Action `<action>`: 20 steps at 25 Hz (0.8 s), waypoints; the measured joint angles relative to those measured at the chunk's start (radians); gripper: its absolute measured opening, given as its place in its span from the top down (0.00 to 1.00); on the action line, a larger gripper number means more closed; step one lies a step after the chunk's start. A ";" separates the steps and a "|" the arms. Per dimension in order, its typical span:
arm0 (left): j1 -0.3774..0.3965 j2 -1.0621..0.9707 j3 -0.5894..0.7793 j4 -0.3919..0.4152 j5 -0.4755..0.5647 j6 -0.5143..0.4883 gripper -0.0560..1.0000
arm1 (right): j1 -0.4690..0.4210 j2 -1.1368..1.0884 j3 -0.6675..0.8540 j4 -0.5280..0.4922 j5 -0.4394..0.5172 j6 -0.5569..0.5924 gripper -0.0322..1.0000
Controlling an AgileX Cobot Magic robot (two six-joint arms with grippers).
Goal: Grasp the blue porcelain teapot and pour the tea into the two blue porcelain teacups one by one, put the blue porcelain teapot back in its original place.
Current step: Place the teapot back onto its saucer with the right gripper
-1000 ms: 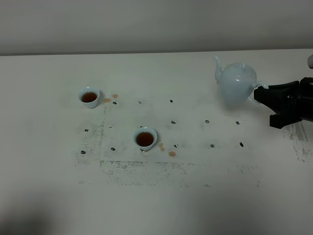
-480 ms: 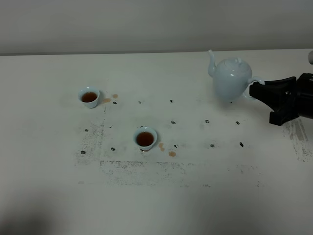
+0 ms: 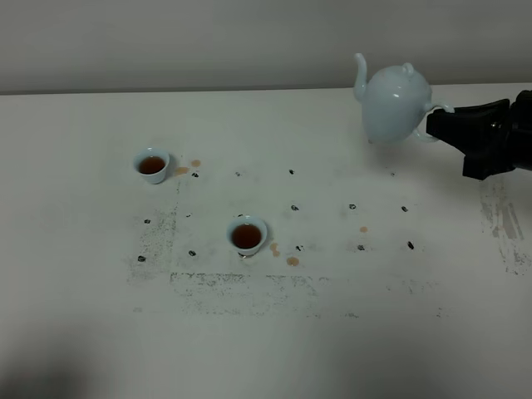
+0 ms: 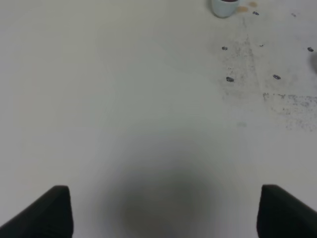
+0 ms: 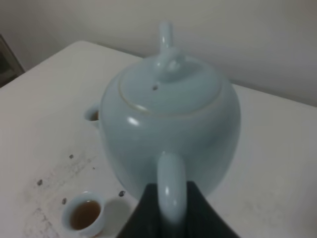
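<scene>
The blue porcelain teapot [image 3: 393, 105] hangs upright above the table's far right, spout pointing left. My right gripper [image 3: 435, 125] is shut on its loop handle; in the right wrist view the teapot [image 5: 168, 124] fills the frame with the right gripper [image 5: 171, 210] clamped on that handle. Two blue porcelain teacups hold reddish-brown tea: one at far left [image 3: 152, 165], one nearer the middle [image 3: 248, 234]. The right wrist view shows a teacup [image 5: 84, 216] below the pot and another teacup [image 5: 91, 114] peeking from behind it. My left gripper [image 4: 166, 213] stands open over bare table, a teacup [image 4: 225, 6] far off.
Small tea drips [image 3: 292, 260] lie beside both cups, with a further tea drip [image 3: 363, 229] under the pot's path. Black dot marks [image 3: 294, 208] and scuffed grey lines [image 3: 233, 283] cover the white table [image 3: 83, 316]. A wall runs behind the table's far edge.
The right gripper has carried the teapot up and toward the back of the table, keeping it at about the same angle. A fresh tea drip has appeared on the table.
</scene>
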 joint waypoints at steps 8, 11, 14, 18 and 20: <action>0.000 0.000 0.000 0.000 0.000 0.000 0.26 | 0.033 -0.004 -0.056 -0.106 -0.025 0.128 0.93; -0.001 0.000 0.000 0.000 0.000 0.000 0.26 | 0.044 -0.024 -0.086 -0.155 -0.043 0.187 0.93; -0.001 0.000 0.000 0.000 0.000 0.000 0.26 | 0.053 -0.049 -0.117 -0.187 -0.053 0.245 0.93; -0.001 0.000 0.000 0.000 0.000 0.000 0.26 | 0.053 -0.067 -0.125 -0.209 -0.056 0.282 0.93; -0.001 0.000 0.000 0.000 0.000 0.000 0.26 | 0.053 -0.068 -0.125 -0.217 -0.062 0.299 0.93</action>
